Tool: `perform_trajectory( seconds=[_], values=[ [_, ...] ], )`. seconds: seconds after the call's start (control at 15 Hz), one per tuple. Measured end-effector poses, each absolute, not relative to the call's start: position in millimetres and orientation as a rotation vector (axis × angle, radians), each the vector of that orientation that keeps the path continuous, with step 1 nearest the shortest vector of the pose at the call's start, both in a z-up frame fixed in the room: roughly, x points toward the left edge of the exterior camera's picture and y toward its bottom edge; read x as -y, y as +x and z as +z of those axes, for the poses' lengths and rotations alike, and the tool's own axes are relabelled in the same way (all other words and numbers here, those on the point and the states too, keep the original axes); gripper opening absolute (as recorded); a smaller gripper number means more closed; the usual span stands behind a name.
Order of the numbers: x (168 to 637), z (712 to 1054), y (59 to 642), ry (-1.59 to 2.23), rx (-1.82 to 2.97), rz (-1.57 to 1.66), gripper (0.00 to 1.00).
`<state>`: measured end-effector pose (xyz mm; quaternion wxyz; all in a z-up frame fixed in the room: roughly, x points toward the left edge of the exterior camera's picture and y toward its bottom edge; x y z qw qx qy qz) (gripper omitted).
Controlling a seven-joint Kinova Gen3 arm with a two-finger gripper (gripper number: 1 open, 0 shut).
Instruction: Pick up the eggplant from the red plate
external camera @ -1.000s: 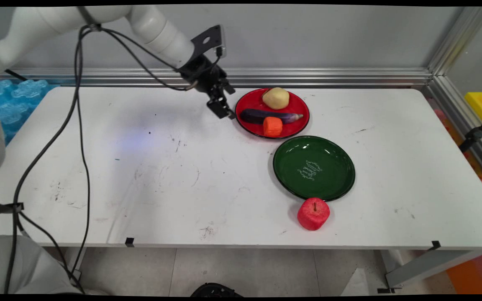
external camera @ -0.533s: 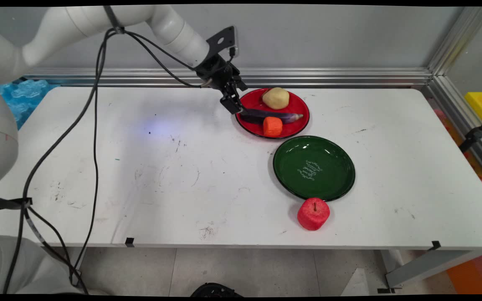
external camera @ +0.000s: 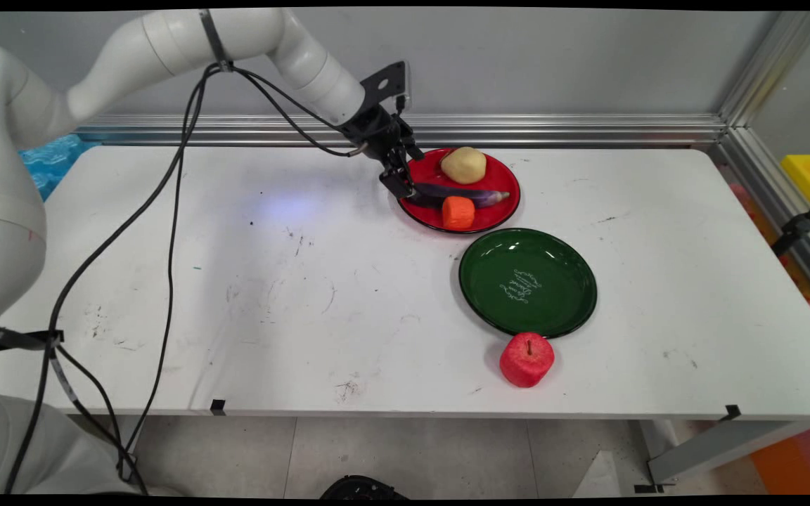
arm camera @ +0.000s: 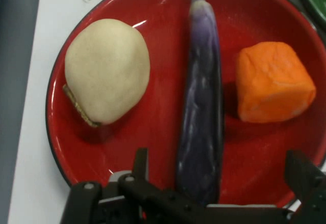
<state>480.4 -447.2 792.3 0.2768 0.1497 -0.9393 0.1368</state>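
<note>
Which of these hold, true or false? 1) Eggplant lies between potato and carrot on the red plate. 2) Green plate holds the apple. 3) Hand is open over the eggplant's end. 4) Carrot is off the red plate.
1) The eggplant lies between the potato and the carrot on the red plate. True.
2) The green plate holds the apple. False: it is bare; the apple sits on the table by its near rim.
3) The hand is open, straddling the eggplant's end. True.
4) The carrot is off the red plate. False: it sits on it.

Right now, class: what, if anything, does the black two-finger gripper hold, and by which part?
Nothing: the black two-finger gripper stands open astride the purple aubergine's thick end.
</note>
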Motion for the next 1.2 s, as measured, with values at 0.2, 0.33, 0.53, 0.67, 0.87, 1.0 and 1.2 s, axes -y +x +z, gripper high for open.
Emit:
perform_trajectory(
  seconds=[0.2,0.33,0.53,0.67,0.87,1.0,1.2],
  values=[
    [454.1,782.6,479.2,0.394,2.521,0.368,1.0],
    [459.5,774.8,477.7,0.387,2.518,0.368,1.0],
    [463.7,766.6,476.2,0.381,2.517,0.365,1.0],
    [466.4,760.5,474.9,0.377,2.515,0.361,1.0],
    [469.0,754.3,473.6,0.376,2.512,0.356,1.0],
    [470.0,751.6,473.1,0.377,2.511,0.353,0.0],
    [471.5,747.6,472.1,0.377,2.507,0.344,0.0]
  ],
)
